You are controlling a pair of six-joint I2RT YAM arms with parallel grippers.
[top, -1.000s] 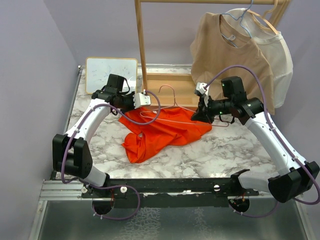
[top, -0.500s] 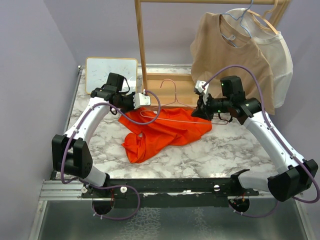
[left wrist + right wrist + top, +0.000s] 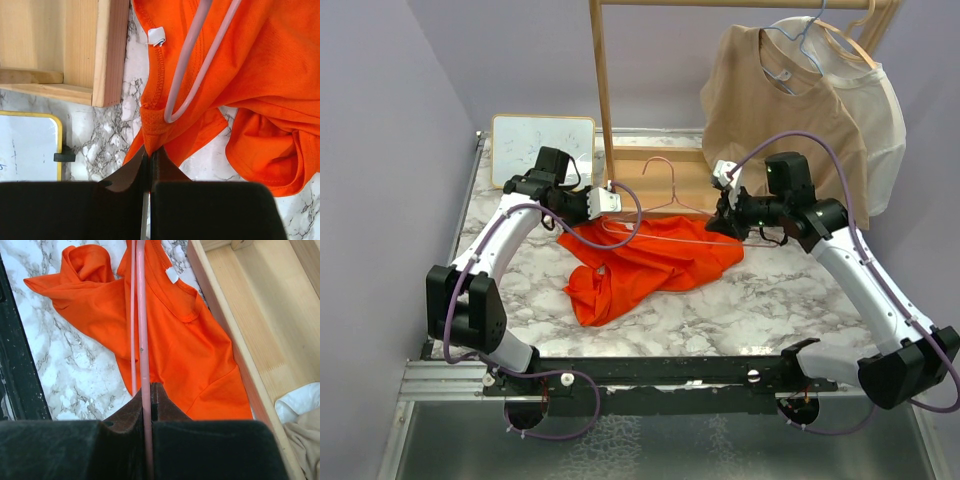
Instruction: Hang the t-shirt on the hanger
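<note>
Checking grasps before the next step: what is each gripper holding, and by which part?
Left gripper pinches the t-shirt at a fold by its neck seam. Right gripper clamps the hanger on its wire near one end corner.

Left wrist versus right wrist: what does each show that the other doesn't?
Only left wrist: the whiteboard, and the left end effector shut on a t-shirt fold. Only right wrist: tan cloth, and the right end effector shut on the hanger wire. Both: t-shirt, hanger, white neck tag, marble table, wooden base.
</note>
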